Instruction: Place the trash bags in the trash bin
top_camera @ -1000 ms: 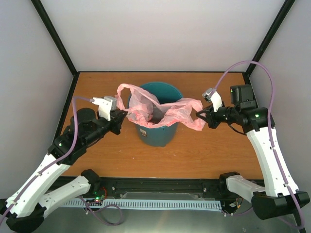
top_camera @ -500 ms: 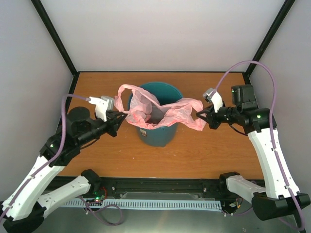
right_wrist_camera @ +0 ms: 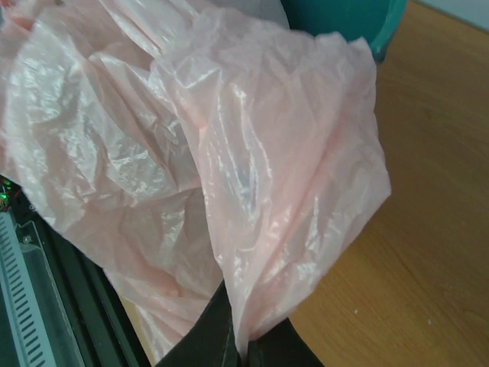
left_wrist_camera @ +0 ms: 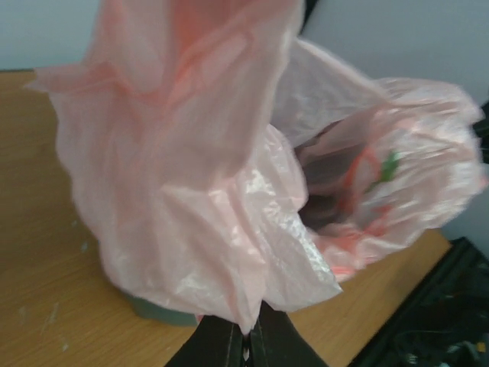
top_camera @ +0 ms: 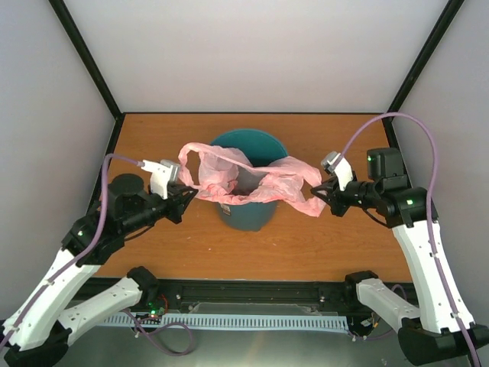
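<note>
The teal trash bin (top_camera: 246, 215) stands upright mid-table. The thin pink trash bag (top_camera: 248, 177) is stretched open across the bin's mouth, its middle sagging inside. My left gripper (top_camera: 186, 197) is shut on the bag's left edge, just left of the bin. My right gripper (top_camera: 321, 196) is shut on the bag's right edge, to the right of the bin. In the left wrist view the bag (left_wrist_camera: 206, 176) fills the frame above the pinching left gripper (left_wrist_camera: 246, 344), with a strip of the bin (left_wrist_camera: 157, 310) below. The right wrist view shows the bag (right_wrist_camera: 229, 153) clamped in the right gripper (right_wrist_camera: 243, 348) and the bin (right_wrist_camera: 344, 19) at the top.
The wooden table (top_camera: 321, 245) is enclosed by pale walls and black corner posts (top_camera: 84, 57). A black rail (top_camera: 252, 294) runs along the near edge, between the arm bases.
Both grippers have moved toward the near edge with the bag's edges, and the bag now lies flatter and wider across the bin's mouth.
</note>
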Available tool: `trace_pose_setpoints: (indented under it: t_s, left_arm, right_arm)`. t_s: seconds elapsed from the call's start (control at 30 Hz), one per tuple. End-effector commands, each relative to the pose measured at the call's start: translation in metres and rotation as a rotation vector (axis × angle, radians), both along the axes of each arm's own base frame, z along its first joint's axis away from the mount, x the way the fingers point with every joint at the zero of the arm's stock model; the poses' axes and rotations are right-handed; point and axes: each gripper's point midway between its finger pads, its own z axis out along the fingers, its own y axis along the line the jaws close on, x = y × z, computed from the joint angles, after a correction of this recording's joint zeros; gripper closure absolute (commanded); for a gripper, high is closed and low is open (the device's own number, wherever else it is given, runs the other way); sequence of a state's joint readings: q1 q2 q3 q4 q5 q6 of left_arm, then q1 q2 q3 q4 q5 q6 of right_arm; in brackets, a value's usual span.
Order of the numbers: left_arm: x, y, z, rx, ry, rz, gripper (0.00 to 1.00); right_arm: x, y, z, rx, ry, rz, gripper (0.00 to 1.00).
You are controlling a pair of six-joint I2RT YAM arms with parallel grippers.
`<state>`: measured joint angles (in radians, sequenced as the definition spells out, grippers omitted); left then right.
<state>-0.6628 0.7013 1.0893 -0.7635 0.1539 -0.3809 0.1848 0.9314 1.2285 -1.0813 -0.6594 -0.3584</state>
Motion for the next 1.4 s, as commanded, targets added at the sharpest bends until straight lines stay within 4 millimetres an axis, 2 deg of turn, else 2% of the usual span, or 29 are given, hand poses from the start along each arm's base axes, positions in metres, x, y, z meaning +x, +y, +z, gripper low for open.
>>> trace_pose_setpoints:
  t_s: [0.0,0.07,0.2,0.3,0.43,0.5,0.53,0.6,0.67,0.73,0.8,0.87,0.97,1.1,1.27,1.37]
  left_arm:
    - [0.026,0.017,-0.041,0.133,0.05,0.151,0.99]
    - [0.036,0.02,-0.05,0.173,0.048,0.195,0.99]
    - [0.057,0.018,-0.053,0.221,0.024,0.242,0.99]
    - [0.073,0.024,-0.064,0.291,0.031,0.307,0.99]
    - [0.08,0.024,-0.082,0.322,0.053,0.328,0.99]
    - [0.075,0.017,-0.082,0.286,0.068,0.292,0.99]
    - [0.071,0.012,-0.079,0.255,0.072,0.261,0.99]
    - [0.061,0.003,-0.068,0.191,0.063,0.199,0.99]
    - [0.055,0.002,-0.054,0.142,0.037,0.182,0.99]
    - [0.049,0.003,-0.041,0.11,0.014,0.164,0.99]
    - [0.045,0.001,-0.035,0.095,0.006,0.142,0.99]
    - [0.041,-0.005,-0.032,0.078,0.004,0.106,0.99]
    - [0.038,-0.012,-0.033,0.06,0.021,0.07,0.99]
    - [0.038,-0.016,-0.034,0.041,0.04,0.062,0.99]
    - [0.037,-0.023,-0.023,-0.022,0.03,0.039,0.99]
    - [0.038,-0.028,-0.018,-0.043,0.031,0.023,0.99]
  right_arm:
    - [0.013,-0.002,-0.023,-0.041,0.02,-0.005,0.97]
    - [0.018,-0.001,-0.027,-0.041,0.029,-0.003,0.97]
    - [0.033,0.002,-0.031,-0.042,0.045,-0.006,0.97]
    - [0.046,0.0,-0.041,-0.064,0.06,-0.026,0.97]
    - [0.057,-0.003,-0.058,-0.093,0.082,-0.05,0.97]
    - [0.06,-0.004,-0.061,-0.101,0.088,-0.057,0.97]
    - [0.058,-0.004,-0.058,-0.104,0.094,-0.057,0.97]
    - [0.05,-0.003,-0.041,-0.084,0.064,-0.045,0.92]
    - [0.041,-0.006,-0.018,-0.073,-0.008,-0.059,0.77]
    - [0.032,-0.013,0.001,-0.082,-0.084,-0.088,0.67]
    - [0.021,-0.02,0.014,-0.094,-0.137,-0.106,0.57]
    - [0.008,-0.021,0.021,-0.095,-0.166,-0.09,0.52]
    - [-0.007,-0.018,0.016,-0.097,-0.177,-0.04,0.49]
    - [-0.01,-0.017,0.004,-0.129,-0.171,0.009,0.53]
    - [-0.032,-0.005,0.014,-0.099,-0.245,0.147,0.59]
    - [-0.041,0.0,0.014,-0.095,-0.253,0.209,0.61]
